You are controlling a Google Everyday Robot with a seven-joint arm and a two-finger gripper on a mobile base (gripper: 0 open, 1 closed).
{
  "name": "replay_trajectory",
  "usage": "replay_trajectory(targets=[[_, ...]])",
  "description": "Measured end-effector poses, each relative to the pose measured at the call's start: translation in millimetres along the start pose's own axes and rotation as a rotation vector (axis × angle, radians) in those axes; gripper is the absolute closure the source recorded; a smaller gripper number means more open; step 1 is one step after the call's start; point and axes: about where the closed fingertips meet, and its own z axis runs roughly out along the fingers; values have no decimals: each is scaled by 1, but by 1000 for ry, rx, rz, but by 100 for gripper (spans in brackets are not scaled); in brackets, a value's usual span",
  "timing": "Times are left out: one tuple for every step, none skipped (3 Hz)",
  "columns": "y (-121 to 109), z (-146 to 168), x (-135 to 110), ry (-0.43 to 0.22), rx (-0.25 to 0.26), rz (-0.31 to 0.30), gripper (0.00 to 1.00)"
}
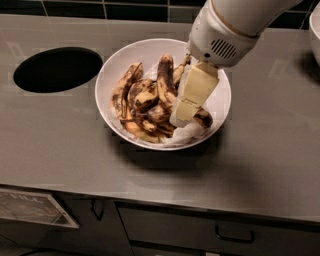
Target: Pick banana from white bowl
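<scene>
The banana [164,82] lay in the white bowl [107,75]. Your gripper [181,116] hung just beside it, tilted in to reach. Whether it was open or closed, I couldn't tell.

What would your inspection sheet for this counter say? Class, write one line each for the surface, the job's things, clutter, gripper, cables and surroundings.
Surface: grey metal counter, with a round dark opening at its left.
Job's things: white bowl mid-counter, paper-lined; the banana, dark-blotched, lies in it among other bananas.
Clutter: a white object, cut off at the right edge.
Gripper: the gripper hangs over the bowl's right half, tip down by the fruit; whether it touches anything cannot be told.
Cables: nothing seen.
Surroundings: dark tiles behind; drawers with handles below; a label at lower left.
</scene>
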Motion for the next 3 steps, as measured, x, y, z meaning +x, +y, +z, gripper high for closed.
replay_trajectory(targets=[[-5, 5, -5, -20, -41, 98, 0], [-8, 8, -4, -28, -66, 232, 0], [-9, 10, -2, -9, -61, 364, 0]])
